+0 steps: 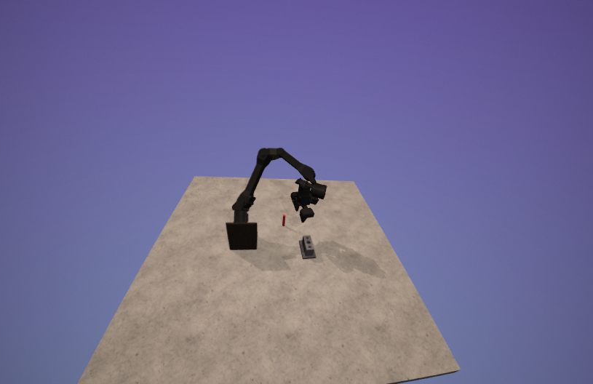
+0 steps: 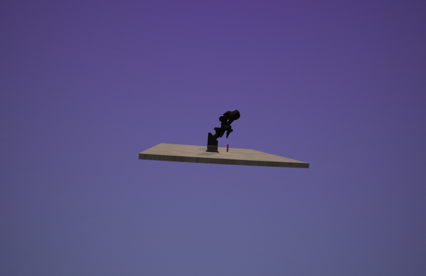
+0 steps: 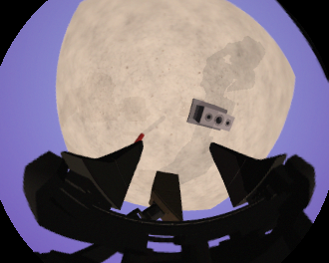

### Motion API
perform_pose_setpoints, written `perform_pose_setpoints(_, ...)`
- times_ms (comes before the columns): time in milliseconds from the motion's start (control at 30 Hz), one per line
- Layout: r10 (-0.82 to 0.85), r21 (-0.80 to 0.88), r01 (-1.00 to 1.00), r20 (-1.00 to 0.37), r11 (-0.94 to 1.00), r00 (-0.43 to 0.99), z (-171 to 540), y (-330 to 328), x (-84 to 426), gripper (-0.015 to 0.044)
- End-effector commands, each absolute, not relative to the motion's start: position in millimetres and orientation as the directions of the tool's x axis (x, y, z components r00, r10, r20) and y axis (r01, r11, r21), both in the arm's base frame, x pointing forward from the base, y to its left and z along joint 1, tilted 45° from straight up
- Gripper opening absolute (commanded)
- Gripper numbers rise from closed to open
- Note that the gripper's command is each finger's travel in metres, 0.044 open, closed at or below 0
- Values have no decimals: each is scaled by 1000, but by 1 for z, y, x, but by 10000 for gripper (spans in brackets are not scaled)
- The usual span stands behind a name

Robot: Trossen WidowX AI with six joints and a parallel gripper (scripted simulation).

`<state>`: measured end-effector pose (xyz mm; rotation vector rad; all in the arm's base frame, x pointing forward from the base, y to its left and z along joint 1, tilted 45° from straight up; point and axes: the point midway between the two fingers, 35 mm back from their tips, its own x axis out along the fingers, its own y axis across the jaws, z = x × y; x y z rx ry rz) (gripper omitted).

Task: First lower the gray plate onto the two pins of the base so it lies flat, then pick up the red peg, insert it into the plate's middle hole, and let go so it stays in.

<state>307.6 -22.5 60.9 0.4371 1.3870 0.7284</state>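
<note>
The gray plate [image 1: 308, 246] [image 3: 213, 119] lies level, as far as I can tell, on top of the gray base [image 1: 308, 257] [image 3: 190, 119]. Its top shows three holes in a row, the middle one the largest; the middle hole looks dark and empty. The red peg [image 1: 284, 220] [image 2: 227, 148] stands upright on the table, apart from the base; its lower part shows beside the left fingertip in the wrist view [image 3: 140, 137]. My gripper [image 1: 300, 215] [image 3: 176, 145] is wide open and empty, high above the table, over neither peg nor plate exactly.
The table [image 1: 269, 316] [image 2: 265, 157] carries the arm's dark mount [image 1: 241, 236], left of the base in the top view. The arm arches over from there to the right. Its shadow falls on both sides of the base.
</note>
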Motion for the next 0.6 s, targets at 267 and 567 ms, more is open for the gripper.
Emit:
perform_pose_setpoints(267, 697, 467, 770, -716, 434, 42, 105, 32, 248, 440)
perform_pose_setpoints(567, 699, 317, 909, -714, 271, 41, 108, 39, 236, 440)
